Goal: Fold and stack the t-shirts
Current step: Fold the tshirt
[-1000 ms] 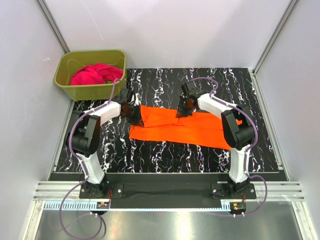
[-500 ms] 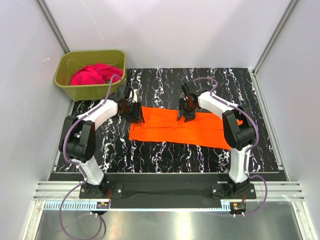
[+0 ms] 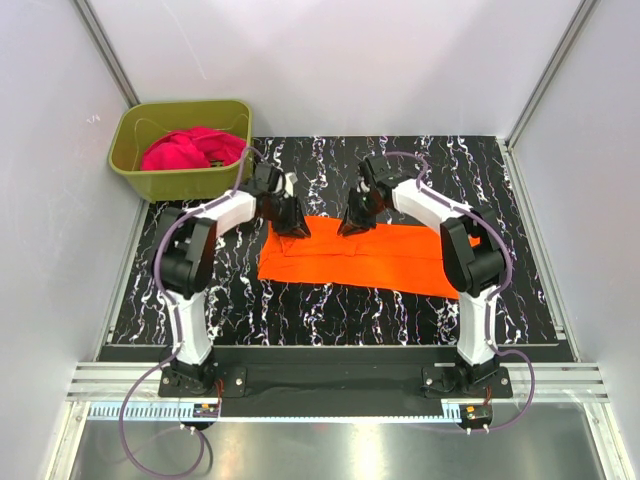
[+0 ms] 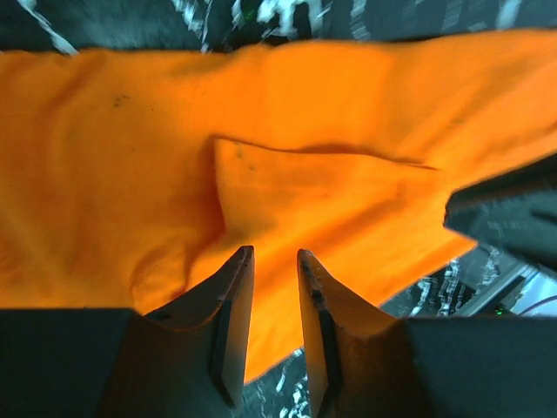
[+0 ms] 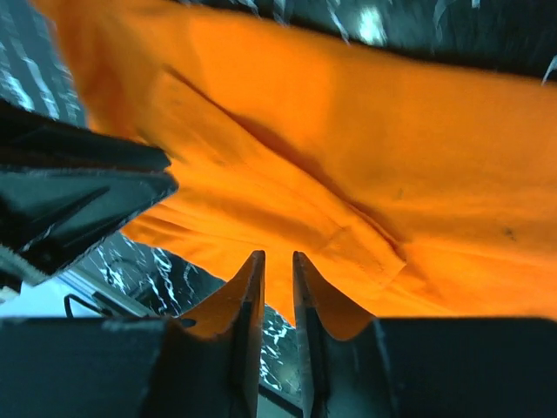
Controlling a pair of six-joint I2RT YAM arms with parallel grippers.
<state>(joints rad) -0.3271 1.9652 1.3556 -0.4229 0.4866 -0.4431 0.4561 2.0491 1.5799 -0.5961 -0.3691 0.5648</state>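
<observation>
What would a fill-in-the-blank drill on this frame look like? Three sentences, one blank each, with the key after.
1. The crumpled magenta-pink cloth t-shirt lies ____ the olive-green plastic tub.
2. Exactly ____ shirt, the bright orange cloth t-shirt, lies on the black white-veined table.
3. The left gripper and right gripper both hang over the ____ shirt.
Missing words: inside; one; orange.

Orange t-shirt [image 3: 340, 260]: right end hidden behind the right arm [image 3: 475, 262]; cut off by the edges of both wrist views. Magenta t-shirt [image 3: 180, 150]: lower part concealed by the olive tub [image 3: 170, 183] wall.
</observation>
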